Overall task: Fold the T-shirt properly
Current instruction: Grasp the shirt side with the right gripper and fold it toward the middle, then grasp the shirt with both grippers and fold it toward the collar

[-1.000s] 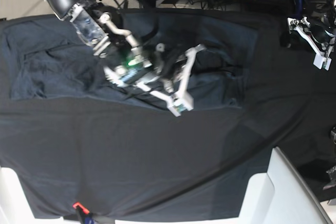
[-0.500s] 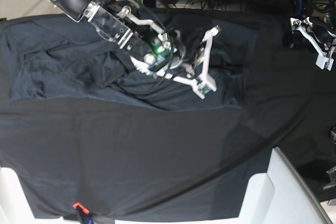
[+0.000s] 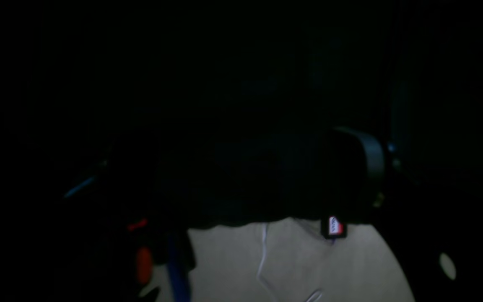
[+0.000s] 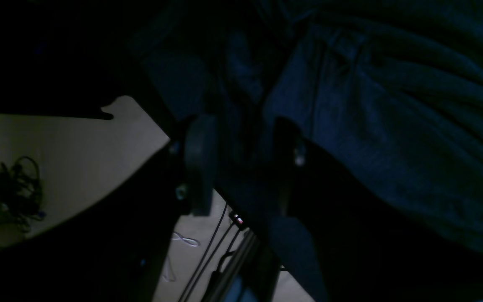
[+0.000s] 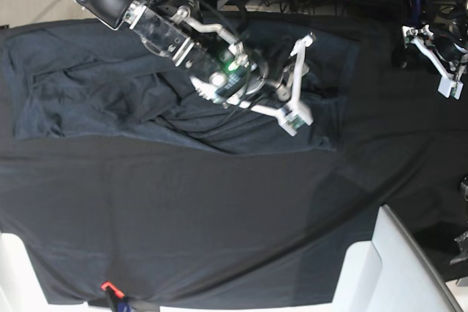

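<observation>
1. The right gripper (image 5: 301,80) had swung further right across the T-shirt (image 5: 88,93) than it stood a second before, dragging the middle of the cloth with it towards the far right of the desk (image 5: 219,224).
2. Its fingers (image 5: 295,115) now stood parted. A moment ago they had been pinched tight; from the wrist view a ridge of fabric still ran between them, so I couldn't tell whether they still gripped it or were letting go.
3. If that was a release, the fold across the body had likely just been laid, and the shirt lay bunched along the far side of the desk, left half still spread flat.
4. The left gripper (image 5: 439,52) hung at the far right edge, clear of the cloth, fingers wide and empty.
5. The left wrist view was nearly black: only a strip of pale floor showed. Dark shirt on dark tablecloth (image 5: 183,253) made the hem hard to trace, and the arm hid the crease.
</observation>
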Available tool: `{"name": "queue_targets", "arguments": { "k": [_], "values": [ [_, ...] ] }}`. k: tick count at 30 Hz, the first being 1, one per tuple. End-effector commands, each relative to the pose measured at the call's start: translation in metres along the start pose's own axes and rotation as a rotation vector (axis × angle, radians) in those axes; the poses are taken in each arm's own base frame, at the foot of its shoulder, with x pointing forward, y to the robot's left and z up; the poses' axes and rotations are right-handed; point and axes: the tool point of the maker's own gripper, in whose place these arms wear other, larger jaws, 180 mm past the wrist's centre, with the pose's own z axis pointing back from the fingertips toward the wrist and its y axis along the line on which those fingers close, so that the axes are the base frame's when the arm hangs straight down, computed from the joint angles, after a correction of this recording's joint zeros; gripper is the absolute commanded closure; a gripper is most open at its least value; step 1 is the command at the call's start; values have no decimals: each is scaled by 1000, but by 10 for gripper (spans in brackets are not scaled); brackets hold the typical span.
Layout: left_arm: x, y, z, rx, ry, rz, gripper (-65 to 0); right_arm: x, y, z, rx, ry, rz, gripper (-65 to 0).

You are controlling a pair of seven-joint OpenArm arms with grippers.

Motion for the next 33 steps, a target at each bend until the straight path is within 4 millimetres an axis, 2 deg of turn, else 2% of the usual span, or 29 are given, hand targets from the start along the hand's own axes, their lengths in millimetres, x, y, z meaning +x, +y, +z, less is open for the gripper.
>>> {"name": "queue_targets", "arguments": {
  "k": [1, 3, 5, 6, 9, 12, 14, 17, 20, 24, 29, 33],
  "values": [
    [18, 0, 1, -4, -53, -10, -579, 17, 12, 3, 29, -40, 42, -234],
    [21, -4, -2, -13, -64, 0, -579, 18, 18, 3, 30, -34, 101, -230],
    [24, -13, -5, -28, -82, 9, -579, 21, 12, 4, 20, -43, 94, -230],
    [27, -18, -6, -36, -93, 7, -583, 24, 4, 6, 8, -53, 66, -230],
    [29, -44, -10, -85, -56, -46, -584, 14, -32, 11, -47, -55, -45, -230],
    [45, -73, -12, -169, -97, -49, -586, 0, -58, 15, -86, -70, -148, -230],
    [52, -80, -13, -215, -133, -4, -586, -10, -71, 17, -112, -93, -192, -230],
    [60, -79, -23, -234, -152, 48, -586, -24, -82, 18, -139, -115, -209, -230],
    [61, -85, -34, -256, -152, 89, -586, -34, -87, 18, -153, -119, -208, -230],
    [56, -113, -58, -336, -88, 73, -586, -37, -86, 18, -152, -112, -209, -228],
    [48, -135, -80, -396, -60, 124, -581, -39, -84, 17, -148, -109, -211, -228],
    [28, -150, -96, -430, -46, 180, -581, -40, -84, 17, -147, -106, -210, -219]
  ]
}}
